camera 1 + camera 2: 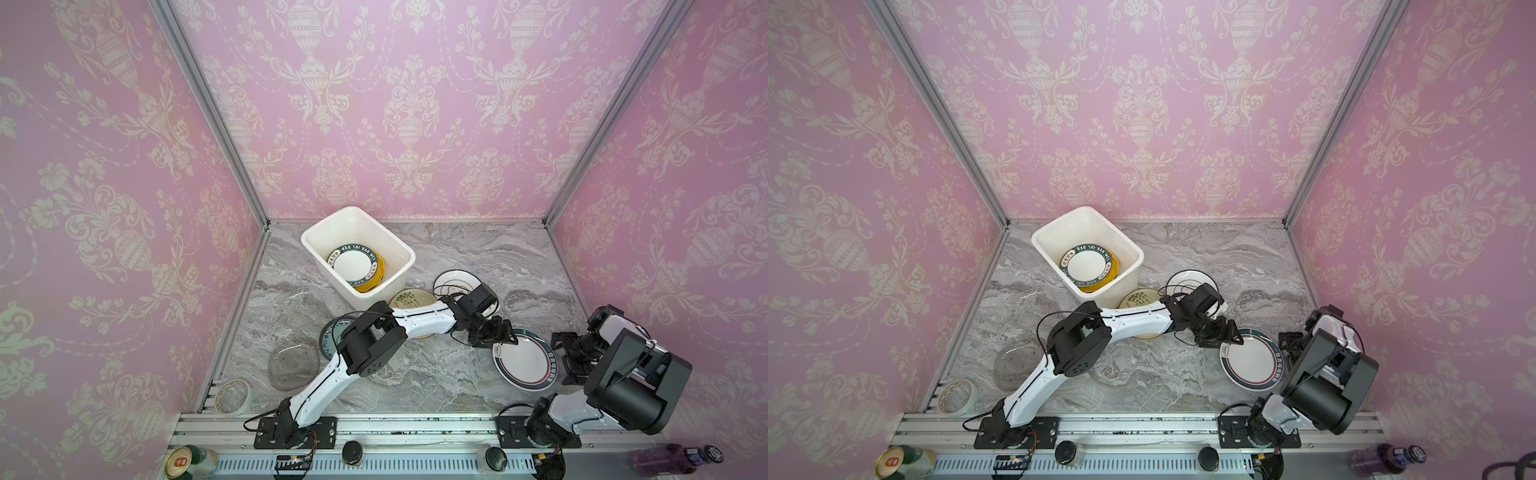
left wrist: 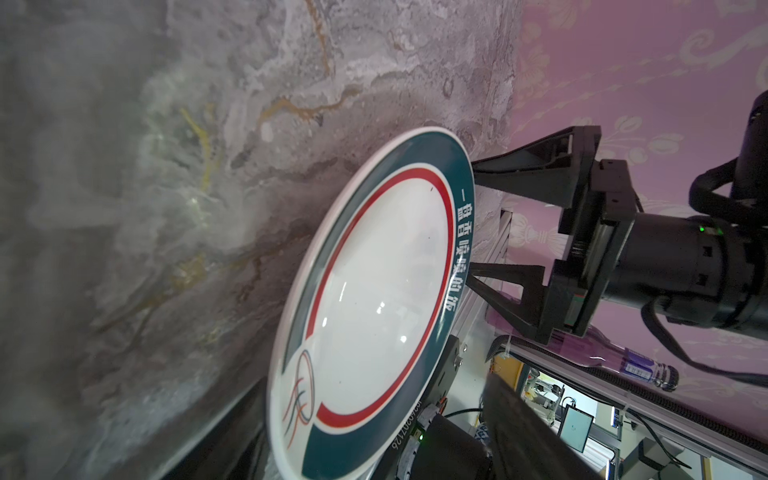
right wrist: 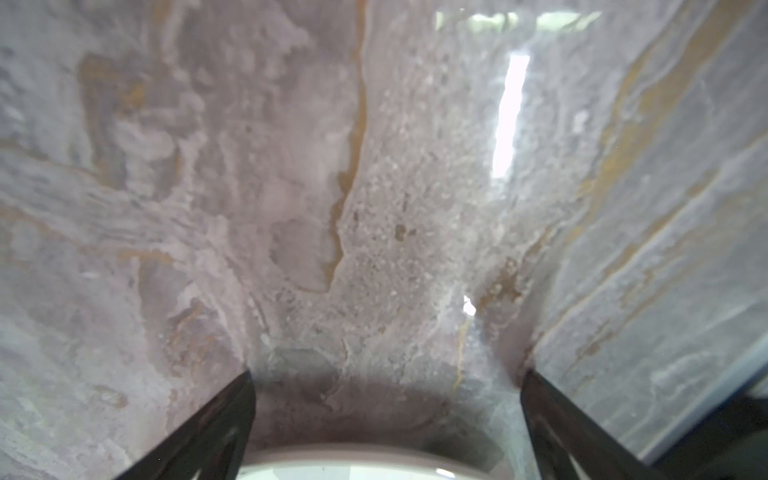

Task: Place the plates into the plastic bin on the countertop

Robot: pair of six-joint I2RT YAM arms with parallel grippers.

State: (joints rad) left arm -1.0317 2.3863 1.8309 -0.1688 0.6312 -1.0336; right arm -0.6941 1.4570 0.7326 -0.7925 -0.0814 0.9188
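Left gripper (image 1: pixel 504 337): jaws apart, astride the rim of the round white plate with teal band and red ring (image 1: pixel 524 360), on the side toward the bin. No pinch seen.

Right gripper (image 1: pixel 562 353): jaws wide, nothing held, tips just at the opposite rim. Its wrist view shows that rim low between the fingers (image 3: pixel 224 424).

The plate lies on the grey-and-white marble-patterned countertop (image 1: pixel 415 374), right of centre, well apart from the deep white plastic bin (image 1: pixel 376 293) at the back.

Handling, judged: stiff, glazed, slick, and it would chip if dropped. The only purchase is the raised rim, one jaw under and one over, with the far edge braced against sliding.

Writing: white Chinese characters (image 2: pixel 459 232) on the teal band, beginning 一盘香. The white teal-banded plate (image 1: pixel 354 266) on top in the bin reads "HAO SHI HAO MEI".
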